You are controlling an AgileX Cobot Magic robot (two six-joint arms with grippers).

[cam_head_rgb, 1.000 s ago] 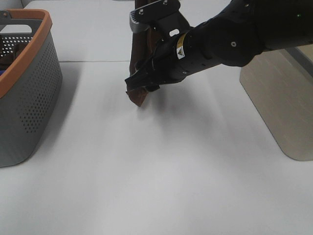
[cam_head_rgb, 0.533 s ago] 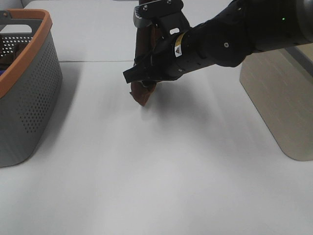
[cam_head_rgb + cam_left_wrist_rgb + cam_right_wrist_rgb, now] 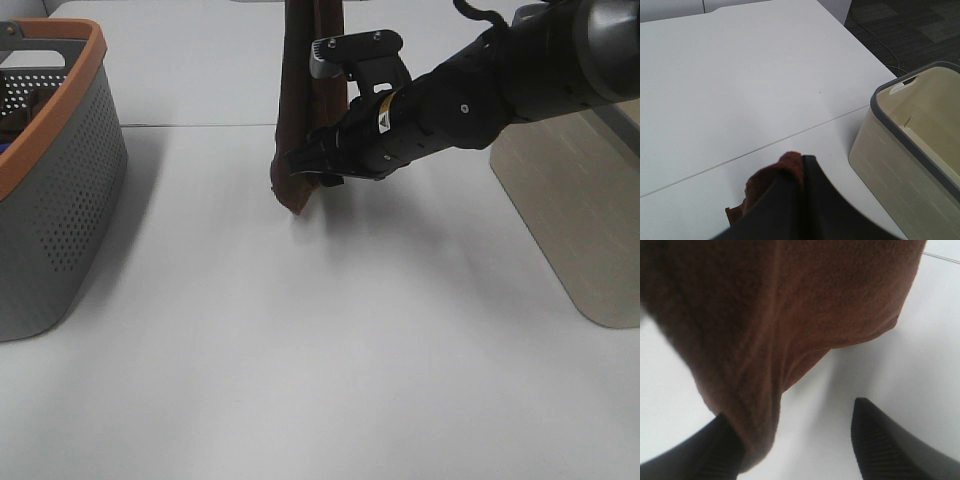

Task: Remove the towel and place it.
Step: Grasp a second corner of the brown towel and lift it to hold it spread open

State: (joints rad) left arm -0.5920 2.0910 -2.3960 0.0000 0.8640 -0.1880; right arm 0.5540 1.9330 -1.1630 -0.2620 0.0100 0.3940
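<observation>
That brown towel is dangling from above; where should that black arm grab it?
The bottom corner of the towel, approached from the side with the right gripper's open fingers straddling the cloth. It hangs as a narrow vertical fold, so that low corner is the free end, and the fingers sit level with it.

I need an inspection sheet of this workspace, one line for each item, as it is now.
Surface: white table, with a seam across it.
Job's things: towel hangs upright, lower corner near the table.
Clutter: grey basket with orange rim, far left; beige bin, far right.
Grippers: left gripper pinches the towel; right gripper is open beside its lower part.
Cables: one cable on the floor.
Surroundings: dark carpet.
</observation>
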